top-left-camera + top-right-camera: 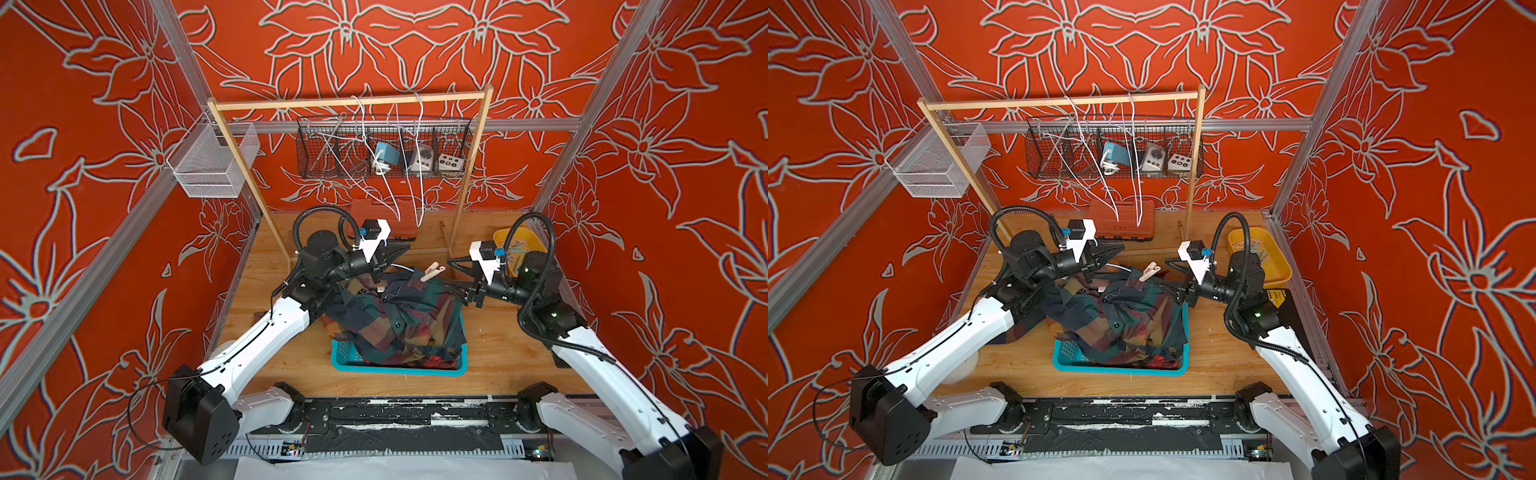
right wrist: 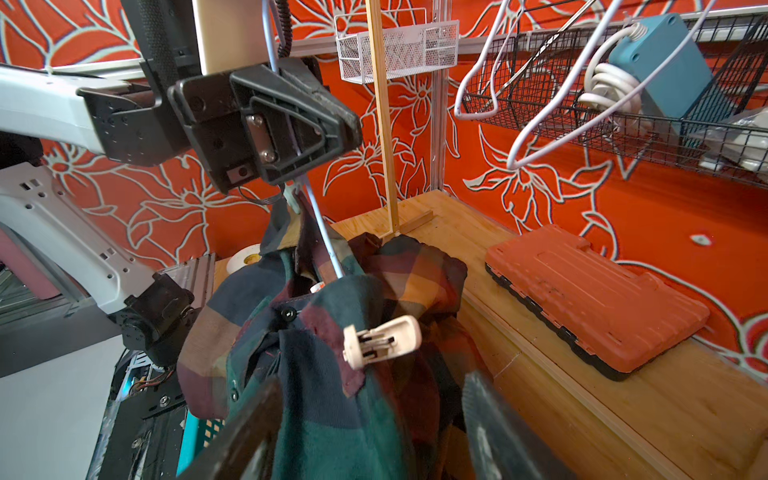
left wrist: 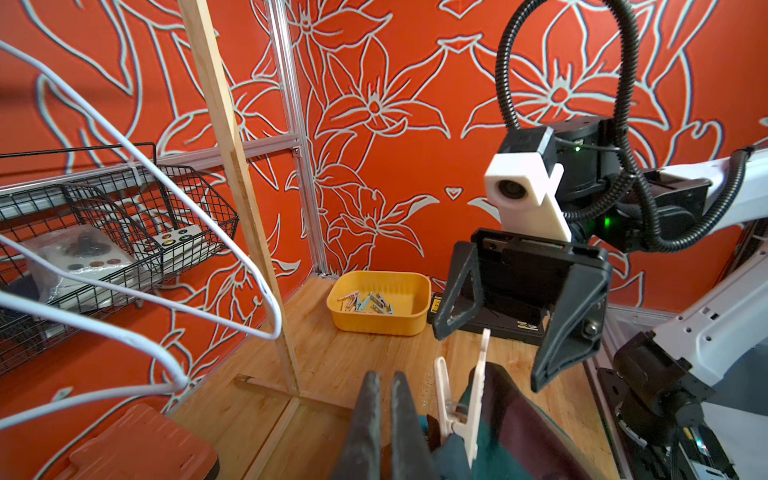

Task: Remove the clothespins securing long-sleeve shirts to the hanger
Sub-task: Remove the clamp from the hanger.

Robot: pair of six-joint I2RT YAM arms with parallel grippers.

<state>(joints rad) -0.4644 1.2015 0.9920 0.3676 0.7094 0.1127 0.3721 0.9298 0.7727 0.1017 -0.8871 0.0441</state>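
Hovering spread, right fingers (image 2: pixel 494 424) face the clothespin (image 2: pixel 382 341); left fingers (image 3: pixel 405 424) pinch the hanger (image 2: pixel 331 249).

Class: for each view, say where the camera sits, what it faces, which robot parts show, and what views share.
Top views: overhead, looking down at the shirt over the basket; left arm and right arm show.
Left wrist: left arm, facing the open right gripper past its own shut left gripper.
Right wrist: right arm, facing the left gripper shut on the hanger; own fingers show.
Shared: the clothespin on the shirt.
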